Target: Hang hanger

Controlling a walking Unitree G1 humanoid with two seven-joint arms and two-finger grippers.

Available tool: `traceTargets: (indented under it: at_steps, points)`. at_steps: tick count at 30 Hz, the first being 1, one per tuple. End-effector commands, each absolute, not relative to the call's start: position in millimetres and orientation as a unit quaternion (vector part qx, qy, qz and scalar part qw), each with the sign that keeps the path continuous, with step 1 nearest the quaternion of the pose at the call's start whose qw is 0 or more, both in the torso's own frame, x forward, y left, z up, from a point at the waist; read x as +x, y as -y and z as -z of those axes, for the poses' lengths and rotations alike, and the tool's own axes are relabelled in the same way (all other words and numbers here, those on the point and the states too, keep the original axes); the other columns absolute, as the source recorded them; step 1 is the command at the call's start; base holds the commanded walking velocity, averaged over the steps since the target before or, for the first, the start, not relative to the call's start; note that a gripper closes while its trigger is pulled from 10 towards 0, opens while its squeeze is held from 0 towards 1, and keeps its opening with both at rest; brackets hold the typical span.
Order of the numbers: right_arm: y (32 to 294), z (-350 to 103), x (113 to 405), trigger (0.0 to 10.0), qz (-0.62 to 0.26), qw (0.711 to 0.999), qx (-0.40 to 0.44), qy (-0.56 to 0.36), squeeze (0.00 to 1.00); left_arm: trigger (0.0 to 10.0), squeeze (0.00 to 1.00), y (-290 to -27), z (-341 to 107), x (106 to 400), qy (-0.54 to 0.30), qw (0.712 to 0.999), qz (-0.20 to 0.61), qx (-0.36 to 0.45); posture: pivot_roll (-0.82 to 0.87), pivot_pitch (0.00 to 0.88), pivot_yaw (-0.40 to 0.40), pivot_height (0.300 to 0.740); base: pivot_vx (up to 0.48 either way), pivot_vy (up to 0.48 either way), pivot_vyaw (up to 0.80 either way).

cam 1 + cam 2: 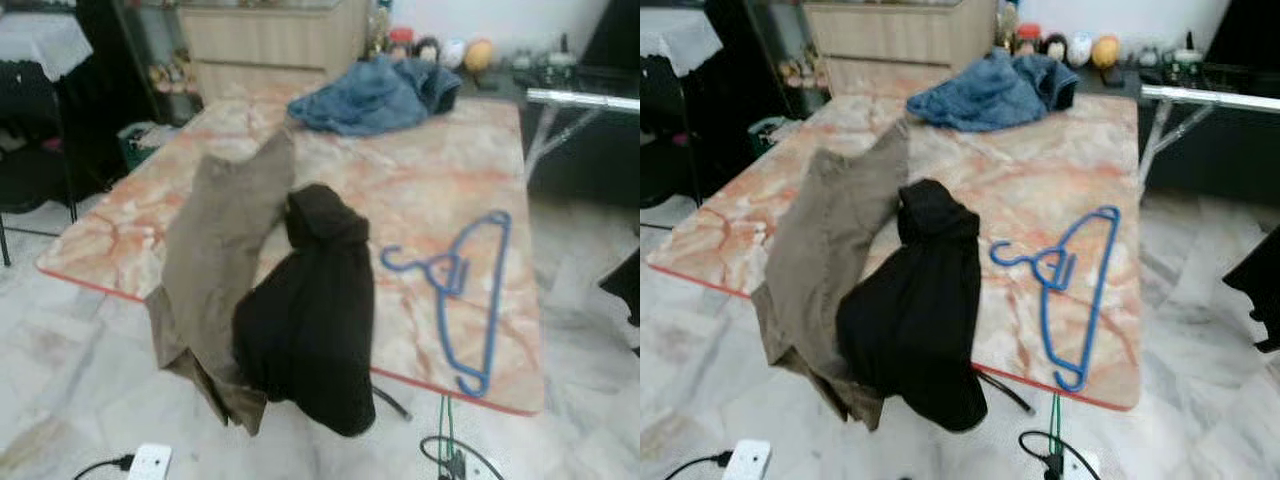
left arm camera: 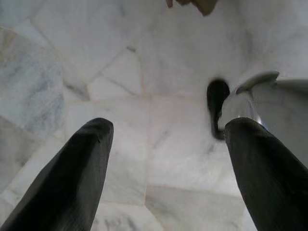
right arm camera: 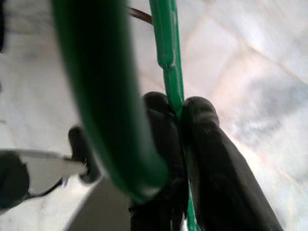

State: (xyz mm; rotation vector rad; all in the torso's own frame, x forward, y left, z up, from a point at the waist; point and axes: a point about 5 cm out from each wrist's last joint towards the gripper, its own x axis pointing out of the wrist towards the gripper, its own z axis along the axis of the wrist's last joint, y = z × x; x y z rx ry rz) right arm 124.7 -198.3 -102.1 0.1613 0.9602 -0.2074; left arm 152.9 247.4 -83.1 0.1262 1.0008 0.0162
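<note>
Pinched between the right gripper (image 3: 180, 113) fingers is a green hanger (image 3: 166, 53), held over pale marble floor tiles (image 3: 260, 72). Left gripper (image 2: 163, 139) hangs with fingers spread wide above the same floor. Ahead stands an orange-veined marble table (image 1: 440, 170) carrying a blue hanger (image 1: 465, 290), a tan garment (image 1: 215, 270) and a black garment (image 1: 315, 310) draped over its near edge, and blue clothing (image 1: 375, 95) at the far end. Behind it stands a wooden cabinet (image 1: 270, 40).
</note>
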Motion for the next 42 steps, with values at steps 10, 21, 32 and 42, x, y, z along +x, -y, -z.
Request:
traceTargets:
  at_steps: [10, 21, 32, 42]
  points:
    - [194, 101, 131, 10.0, 0.095, 0.882, 0.082, -0.453, 0.00, 10.0, 0.00, -252, 82, 152, -0.479, 0.876, -0.015, 0.062, 0.02, 0.062, 0.027, 0.740, -0.256, 0.000, 0.00]
    - [195, 100, 132, 10.0, 0.099, 0.884, 0.081, -0.449, 0.00, 10.0, 0.00, -247, 83, 153, -0.477, 0.877, -0.012, 0.059, 0.01, 0.063, 0.023, 0.740, -0.255, 0.000, 0.00]
    - [196, 99, 134, 10.0, 0.099, 0.887, 0.079, -0.445, 0.00, 10.0, 0.00, -243, 84, 152, -0.475, 0.878, -0.013, 0.051, 0.01, 0.067, 0.017, 0.740, -0.070, 0.000, 0.00]
    - [198, 99, 134, 10.0, 0.104, 0.887, 0.083, -0.443, 0.00, 10.0, 0.00, -242, 84, 154, -0.469, 0.881, -0.011, 0.051, -0.01, 0.064, 0.022, 0.740, 0.000, 0.000, -0.28]
